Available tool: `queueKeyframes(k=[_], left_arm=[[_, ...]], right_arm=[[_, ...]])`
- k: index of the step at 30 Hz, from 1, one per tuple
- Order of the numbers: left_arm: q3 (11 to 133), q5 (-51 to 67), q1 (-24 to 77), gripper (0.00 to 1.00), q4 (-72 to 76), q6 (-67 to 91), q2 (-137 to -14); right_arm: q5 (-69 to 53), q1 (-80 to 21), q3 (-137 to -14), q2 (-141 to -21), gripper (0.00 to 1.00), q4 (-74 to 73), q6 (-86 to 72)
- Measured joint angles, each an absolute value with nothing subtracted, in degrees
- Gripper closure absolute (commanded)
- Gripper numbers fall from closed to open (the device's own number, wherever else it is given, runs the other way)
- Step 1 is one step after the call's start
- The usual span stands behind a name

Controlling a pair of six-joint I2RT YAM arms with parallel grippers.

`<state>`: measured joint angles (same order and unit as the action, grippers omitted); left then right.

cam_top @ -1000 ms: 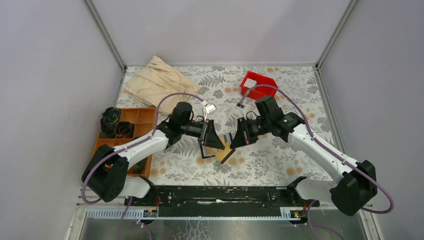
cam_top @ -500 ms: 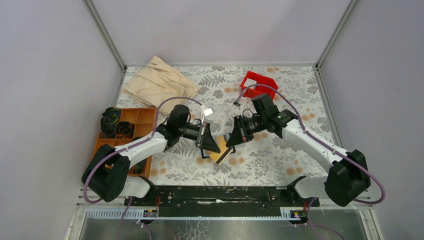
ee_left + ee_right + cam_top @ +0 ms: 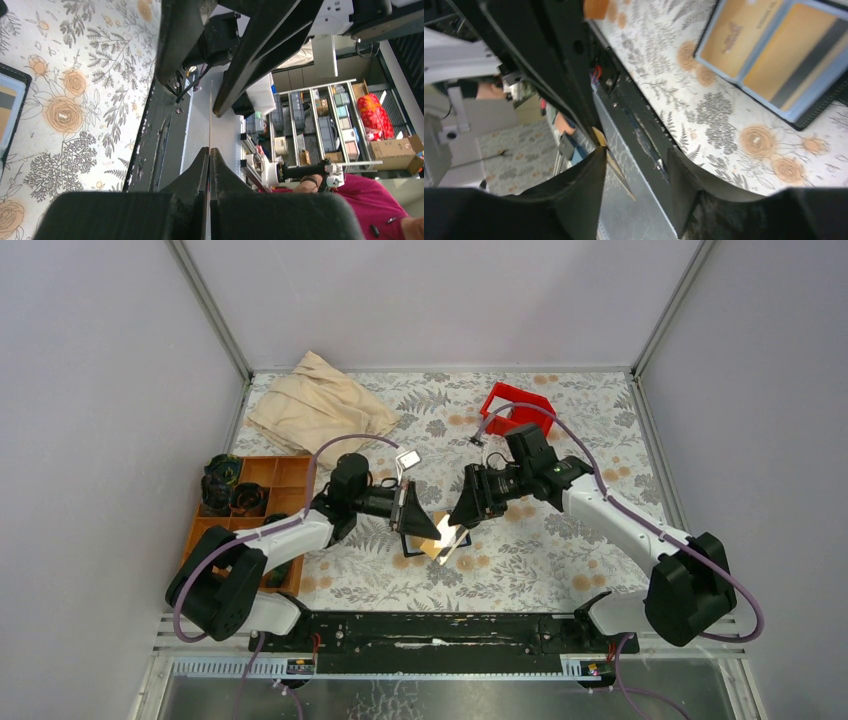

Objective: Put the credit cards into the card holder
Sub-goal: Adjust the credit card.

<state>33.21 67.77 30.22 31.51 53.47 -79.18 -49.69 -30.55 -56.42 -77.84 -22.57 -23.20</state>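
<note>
Pinches thin tan credit card edge-on in closed left fingers, over open card holder on bench; right fingers parted alongside. Likely stiff, light, slick: best clamped across flat faces.

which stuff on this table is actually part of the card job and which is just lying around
Part of the job: thin tan plastic card, pinched in the left gripper; open black wallet-style card holder holding cards; right gripper, open beside the card.
Lying about: crumpled beige cloth; red plastic bin; brown compartment tray.
</note>
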Motion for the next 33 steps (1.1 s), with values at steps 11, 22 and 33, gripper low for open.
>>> queueKeyframes(k=[11,22,33], left_arm=[[28.9,48.3,31.8,1.00,39.4,60.5,-78.0],[26.8,26.3,39.8,1.00,44.0,66.3,-77.4],[22.9,18.1,40.9,0.73,47.3,71.5,-79.0]], right_arm=[[-35.1,-30.3,-53.8,-70.4,0.38,-19.3,-25.3],[-32.1,-30.2,-45.0,-68.0,0.52,-9.1,-32.2],[-34.6,-29.1,-37.3,-68.0,1.00,4.6,-41.0]])
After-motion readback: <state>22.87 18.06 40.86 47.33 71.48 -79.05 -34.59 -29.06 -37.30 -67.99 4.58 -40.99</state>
